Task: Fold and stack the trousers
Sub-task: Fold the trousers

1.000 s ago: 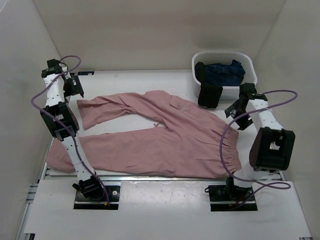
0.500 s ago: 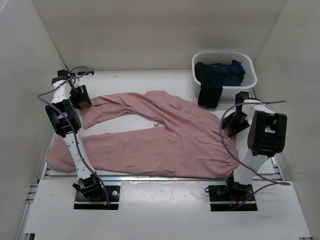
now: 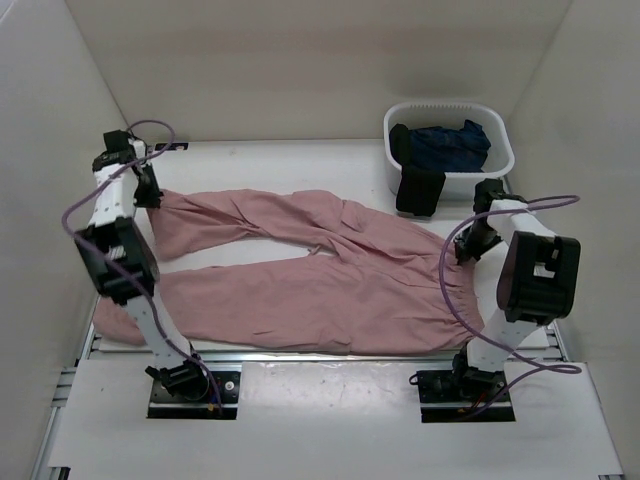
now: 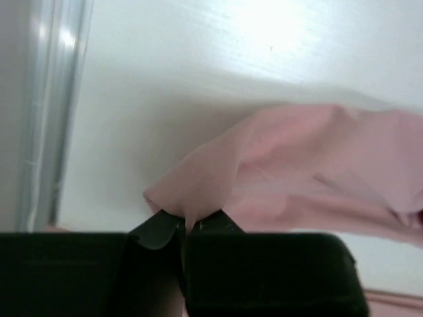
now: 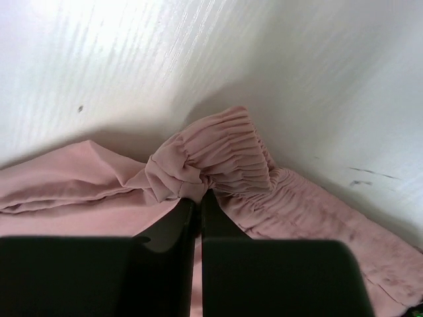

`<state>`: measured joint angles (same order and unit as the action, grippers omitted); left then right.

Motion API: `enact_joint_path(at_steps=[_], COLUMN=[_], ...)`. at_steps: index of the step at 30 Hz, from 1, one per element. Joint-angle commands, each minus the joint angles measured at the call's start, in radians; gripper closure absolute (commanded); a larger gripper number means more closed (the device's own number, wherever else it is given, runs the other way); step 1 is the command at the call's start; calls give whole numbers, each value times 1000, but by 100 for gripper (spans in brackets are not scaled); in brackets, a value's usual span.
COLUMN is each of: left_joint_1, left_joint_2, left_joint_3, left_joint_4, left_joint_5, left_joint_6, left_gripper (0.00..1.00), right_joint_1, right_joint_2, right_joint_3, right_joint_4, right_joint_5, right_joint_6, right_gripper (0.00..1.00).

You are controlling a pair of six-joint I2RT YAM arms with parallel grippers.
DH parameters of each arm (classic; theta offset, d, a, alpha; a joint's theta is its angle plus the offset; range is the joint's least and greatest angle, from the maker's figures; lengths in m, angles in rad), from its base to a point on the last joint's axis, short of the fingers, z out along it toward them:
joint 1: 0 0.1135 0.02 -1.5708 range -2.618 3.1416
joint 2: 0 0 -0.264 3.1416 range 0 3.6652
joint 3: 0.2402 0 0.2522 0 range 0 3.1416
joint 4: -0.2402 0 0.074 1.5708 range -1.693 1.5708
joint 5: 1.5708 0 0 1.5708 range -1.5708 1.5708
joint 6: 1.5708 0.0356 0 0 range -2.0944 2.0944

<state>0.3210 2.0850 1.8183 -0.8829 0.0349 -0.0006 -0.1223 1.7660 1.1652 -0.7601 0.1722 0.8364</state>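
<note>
Pink soft cloth is stretching from one set of jaws to the other; these are the trousers (image 3: 330, 270), and they are lying spread out on the white desk (image 3: 270, 155). The left jaws are squeezing shut on the end of one leg (image 4: 192, 191); only a small tip of cloth is sitting between them. The right jaws are squeezing shut too; they are pinching a bunched bit of the gathered waistband (image 5: 225, 152). The other leg (image 3: 250, 300) is lying loose, closer to the arm bases than either set of jaws; nothing is holding it, and its end seems to be reaching the desk edge on the left jaws' side. Just past the right jaws a white basket (image 3: 500, 120) is sitting; a dark blue garment (image 3: 450, 145) is lying inside it, and a black garment (image 3: 420, 190) is hanging over its wall.

I am guessing the fold is only starting. The left jaws are holding very little cloth; if the arms pull apart too hard or lift too fast, that tip could slip out and the leg would drop. The loose leg could drag behind and bunch up; then the fold would come out crooked. The black garment is hanging close to the right jaws; a swing that way could catch it.
</note>
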Motion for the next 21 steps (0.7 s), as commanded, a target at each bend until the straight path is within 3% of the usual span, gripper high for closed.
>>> enact_joint_path(at_steps=[1, 5, 8, 13, 15, 16, 20, 21], left_joint_1=[-25, -25, -25, -25, -25, -25, -16, -16], left_joint_2=[-367, -512, -565, -635, -678, -687, -668, -639], left_joint_3=[-225, -546, -716, -935, -900, -858, -570, -498], left_joint_4=[68, 29, -97, -125, -171, -192, -291, -291], left_joint_5=[-69, -113, -86, -162, -142, -115, 65, 82], left_joint_6=[1, 1, 1, 1, 1, 1, 1, 1], left_gripper=[86, 86, 85, 64, 59, 47, 22, 10], right_joint_1=[-2, -2, -2, -2, -2, -2, -2, -2], right_joint_2=[-123, -169, -180, -180, -180, -180, -180, -180], right_joint_3=[-24, -44, -44, -33, -24, -24, -24, -24], right_joint_4=[-22, -22, -31, -31, -41, -41, -41, -50], right_joint_5=[91, 92, 101, 101, 101, 111, 112, 112], right_joint_6=[-51, -72, -92, -102, -102, -102, -102, -111], right_gripper=[100, 100, 100, 100, 100, 100, 100, 100])
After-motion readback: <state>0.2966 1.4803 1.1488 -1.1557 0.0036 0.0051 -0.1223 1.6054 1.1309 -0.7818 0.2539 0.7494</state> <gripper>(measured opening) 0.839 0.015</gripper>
